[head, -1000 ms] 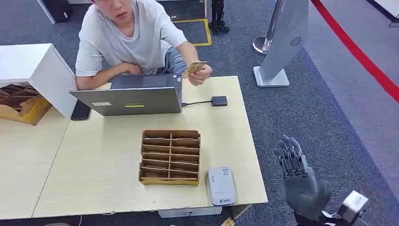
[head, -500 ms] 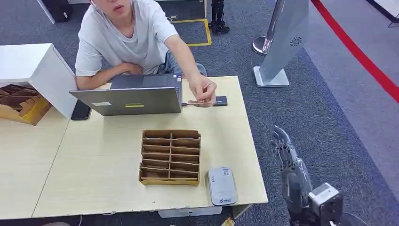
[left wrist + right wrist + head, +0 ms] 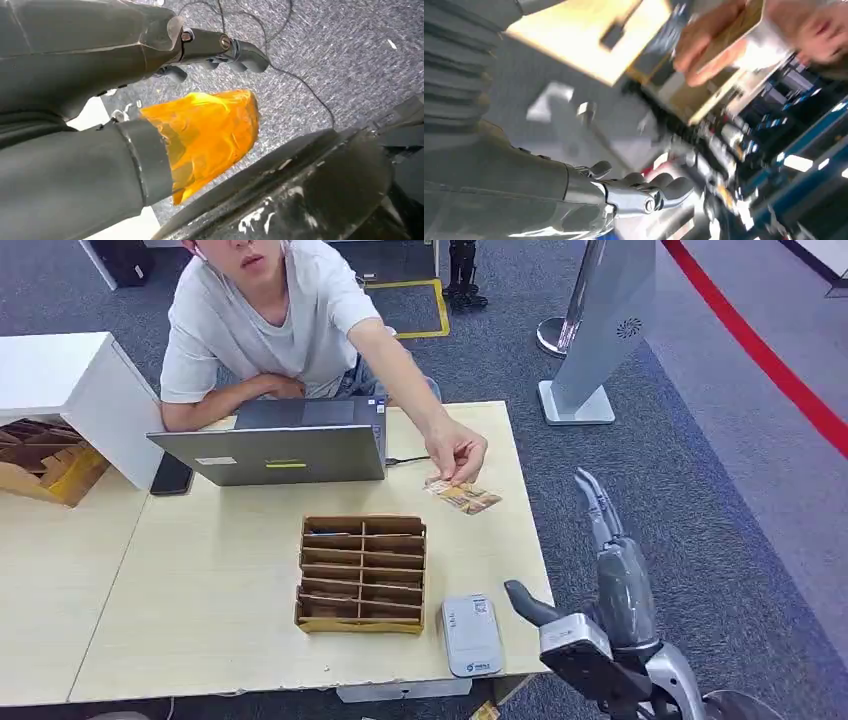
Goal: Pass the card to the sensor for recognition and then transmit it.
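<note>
A person's hand (image 3: 455, 453) held the card (image 3: 462, 497) near the worktop's (image 3: 200, 590) right edge; the right hand (image 3: 600, 530) was empty, fingers extended.

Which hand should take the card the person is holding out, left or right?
Right. The right hand is raised beside the table, open, fingers toward the card in the person's hand. The left hand hangs by the floor.

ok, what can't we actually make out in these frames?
- card: print too small in the head view; motion-blurred in the right wrist view.
- sensor: label unreadable, too small.
- right hand: seen edge-on, palm side hidden.
- left hand: thumb tip hidden by an orange-yellow wrap.
</note>
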`<state>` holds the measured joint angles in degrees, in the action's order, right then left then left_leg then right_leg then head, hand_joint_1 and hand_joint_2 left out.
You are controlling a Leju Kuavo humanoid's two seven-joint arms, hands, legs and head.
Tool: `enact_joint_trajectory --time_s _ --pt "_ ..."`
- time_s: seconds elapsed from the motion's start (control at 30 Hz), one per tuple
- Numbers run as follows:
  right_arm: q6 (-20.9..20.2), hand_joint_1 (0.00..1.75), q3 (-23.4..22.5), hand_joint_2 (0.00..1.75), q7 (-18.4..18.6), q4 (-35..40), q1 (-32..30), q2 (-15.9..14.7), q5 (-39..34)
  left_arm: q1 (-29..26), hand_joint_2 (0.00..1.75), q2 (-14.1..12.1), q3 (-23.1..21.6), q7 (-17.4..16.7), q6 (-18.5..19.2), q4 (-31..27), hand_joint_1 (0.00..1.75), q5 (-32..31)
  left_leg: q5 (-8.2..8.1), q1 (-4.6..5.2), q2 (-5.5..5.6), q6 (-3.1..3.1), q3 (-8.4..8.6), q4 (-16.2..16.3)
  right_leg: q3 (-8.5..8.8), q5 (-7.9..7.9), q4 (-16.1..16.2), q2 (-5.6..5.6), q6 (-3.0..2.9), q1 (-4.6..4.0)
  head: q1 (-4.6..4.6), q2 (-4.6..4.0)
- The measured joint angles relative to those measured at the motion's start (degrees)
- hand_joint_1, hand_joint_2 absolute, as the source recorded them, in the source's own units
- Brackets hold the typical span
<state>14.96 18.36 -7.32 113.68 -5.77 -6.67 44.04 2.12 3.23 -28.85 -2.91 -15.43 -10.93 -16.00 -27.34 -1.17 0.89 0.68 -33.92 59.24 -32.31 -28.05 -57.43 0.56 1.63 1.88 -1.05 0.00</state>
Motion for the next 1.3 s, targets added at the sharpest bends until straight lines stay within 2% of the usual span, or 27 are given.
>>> enact_joint_trajectory --time_s 0.17,0.43,0.63,0.77,0.93,1.17,1.2,1.23,1.3 --pt "5.5 0.00 3.0 1.75 5.0 -1.6 3.5 -1.0 16.8 0.3 0.00 0.0 0.0 -0.7 0.2 0.0 0.00 -0.6 0.00 0.00 0.00 0.00 0.01 0.0 0.00 0.00 0.0 0.01 0.00 0.00 0.00 0.00" --pt "10.8 0.00 6.3 1.75 12.2 -6.4 7.8 -2.6 39.6 0.9 0.00 0.0 -0.3 -1.3 0.2 0.0 0.00 -1.9 0.00 0.00 0.01 0.00 0.01 0.0 0.00 0.00 0.0 0.00 0.00 0.00 0.00 0.00" --pt "11.2 0.00 7.3 1.75 12.9 -8.5 8.9 -3.3 41.4 1.0 0.00 0.0 -0.6 -1.4 0.2 0.0 0.00 -2.0 0.00 0.00 0.01 0.00 0.01 0.0 0.00 0.00 0.0 0.00 0.00 0.00 0.00 0.00" --pt "11.6 0.00 7.9 1.75 15.2 -9.7 9.9 -4.1 44.7 1.1 0.00 0.0 -1.1 -1.7 0.4 0.0 0.00 -2.6 0.00 0.00 0.01 0.00 0.01 0.0 0.00 0.00 0.0 0.00 0.00 0.00 0.00 0.00" --pt "12.1 0.00 9.4 1.75 17.8 -11.1 11.6 -6.3 44.7 1.2 0.00 0.0 -1.4 -1.7 0.6 0.0 0.00 -2.9 0.01 0.00 0.02 0.00 0.01 0.0 0.01 0.01 0.0 -0.01 0.00 0.00 0.02 0.00" --pt "12.0 0.00 10.8 1.75 18.6 -11.8 11.8 -6.7 44.7 1.3 0.00 0.1 -1.5 -2.1 0.6 0.0 0.00 -3.1 0.00 0.00 0.02 0.00 0.02 0.0 0.00 0.01 0.0 0.00 0.00 -0.01 0.00 0.00" --pt "12.0 0.98 10.9 1.75 18.6 -11.8 11.8 -6.7 44.7 1.3 0.00 0.1 -1.5 -2.2 0.6 0.0 0.00 -3.2 0.00 0.00 0.02 0.00 0.02 0.0 0.00 0.01 0.0 0.00 0.00 -0.01 0.00 0.00" --pt "12.0 1.71 11.0 1.75 18.6 -11.8 11.8 -6.7 44.7 1.3 0.00 0.1 -1.5 -2.2 0.6 0.0 0.00 -3.2 0.00 0.00 0.02 0.00 0.02 0.0 -0.01 0.01 0.0 0.00 0.00 -0.01 0.00 0.00" --pt "12.0 1.75 11.2 1.75 18.6 -11.8 11.7 -6.8 44.7 1.3 0.00 0.1 -1.5 -2.2 0.6 0.0 0.00 -3.4 0.00 0.00 0.02 0.00 0.02 0.0 -0.01 0.01 0.0 0.00 0.00 -0.01 0.00 0.00"
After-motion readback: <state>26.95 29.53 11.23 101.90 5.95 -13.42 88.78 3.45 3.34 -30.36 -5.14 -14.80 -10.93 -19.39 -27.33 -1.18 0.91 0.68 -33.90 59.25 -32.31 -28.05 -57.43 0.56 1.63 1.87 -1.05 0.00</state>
